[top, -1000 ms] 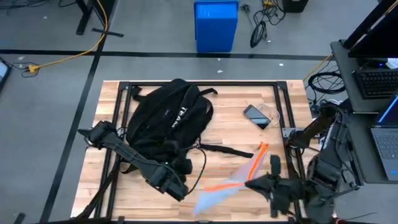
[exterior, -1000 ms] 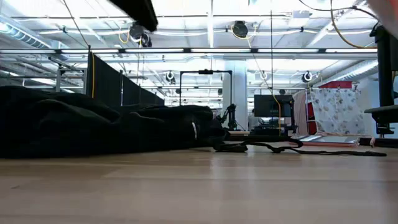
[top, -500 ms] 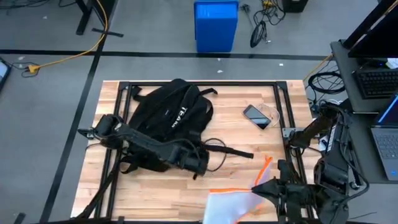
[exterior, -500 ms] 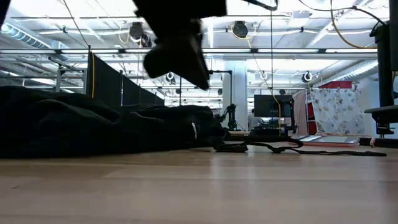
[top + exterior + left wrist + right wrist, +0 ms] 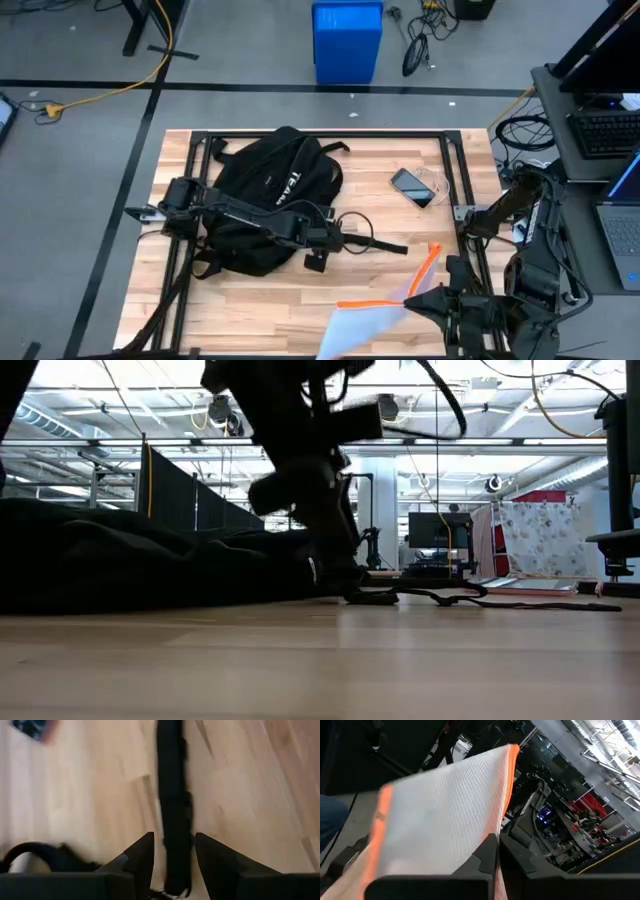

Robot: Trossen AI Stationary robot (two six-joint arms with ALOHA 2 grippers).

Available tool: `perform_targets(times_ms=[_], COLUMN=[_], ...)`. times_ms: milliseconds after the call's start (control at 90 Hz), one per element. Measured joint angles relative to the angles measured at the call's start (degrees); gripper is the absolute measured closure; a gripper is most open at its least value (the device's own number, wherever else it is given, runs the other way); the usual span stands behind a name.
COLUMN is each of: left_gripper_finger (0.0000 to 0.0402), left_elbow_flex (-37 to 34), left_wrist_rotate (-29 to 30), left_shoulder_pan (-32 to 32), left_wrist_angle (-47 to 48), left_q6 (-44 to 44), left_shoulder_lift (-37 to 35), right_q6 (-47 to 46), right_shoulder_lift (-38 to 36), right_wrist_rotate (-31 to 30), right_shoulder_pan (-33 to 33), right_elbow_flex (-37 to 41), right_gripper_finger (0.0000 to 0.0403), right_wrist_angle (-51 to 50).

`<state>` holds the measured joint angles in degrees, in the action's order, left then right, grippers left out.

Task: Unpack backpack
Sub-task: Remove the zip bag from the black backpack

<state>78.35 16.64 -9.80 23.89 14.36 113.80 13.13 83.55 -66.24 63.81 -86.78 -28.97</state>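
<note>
On the table's left-centre, the backpack (image 5: pixel 265 195) lies flat, its strap (image 5: pixel 372 243) trailing toward the middle.

Over that strap hangs the left gripper (image 5: pixel 318 240), fingers spread with the strap (image 5: pixel 172 815) running between them (lined up, I judge, to catch it so the bag can be steadied or shifted). Near the front right corner, the right gripper (image 5: pixel 432 297) pinches a white mesh pouch (image 5: pixel 370 320) with orange trim, held clear of the bag, likely an item taken out. A phone (image 5: pixel 412 187) rests apart, toward the far right.
</note>
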Motion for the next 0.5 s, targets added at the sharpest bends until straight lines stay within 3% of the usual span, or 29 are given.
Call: perform_targets(times_ms=[178, 500], left_gripper_finger=[0.0269, 0.0269], left_elbow_flex=[0.0, 0.0], left_wrist_rotate=[-0.3, -0.8], left_shoulder_pan=[0.4, 4.2], left_wrist_angle=[-1.7, -4.5], left_q6=[1.6, -3.3], left_shoulder_lift=[4.8, 5.5], right_q6=[0.0, 0.0], right_shoulder_lift=[0.0, 0.0], right_wrist_rotate=[0.2, -0.2], right_shoulder_pan=[0.0, -0.1], right_elbow_flex=[0.0, 0.0], right_gripper_finger=[0.0403, 0.0403], right_wrist_angle=[0.1, -0.1])
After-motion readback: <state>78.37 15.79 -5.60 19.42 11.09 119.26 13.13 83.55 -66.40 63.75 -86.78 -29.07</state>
